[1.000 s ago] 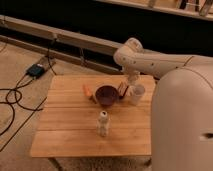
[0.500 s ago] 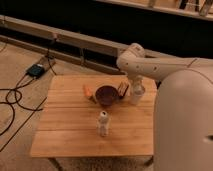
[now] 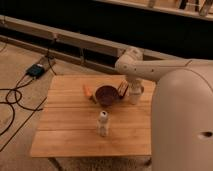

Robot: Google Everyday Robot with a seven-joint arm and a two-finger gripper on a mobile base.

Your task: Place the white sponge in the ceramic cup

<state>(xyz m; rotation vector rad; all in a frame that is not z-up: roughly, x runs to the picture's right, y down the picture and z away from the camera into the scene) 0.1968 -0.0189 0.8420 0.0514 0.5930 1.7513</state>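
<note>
The ceramic cup is a short white cylinder standing near the back right of the wooden table. My gripper hangs from the white arm, which reaches in from the right. It is just over the top of the cup, and it is shut. The white sponge is hidden from me, and I cannot tell whether anything is between the fingers.
A slim white bottle stands upright in the middle front of the table. A small orange object lies left of the bowl. My white body fills the right side. Cables and a dark box lie on the floor to the left.
The arm has come down and slightly forward, bringing the gripper lower over the cup. The objects on the table have stayed where they were.
</note>
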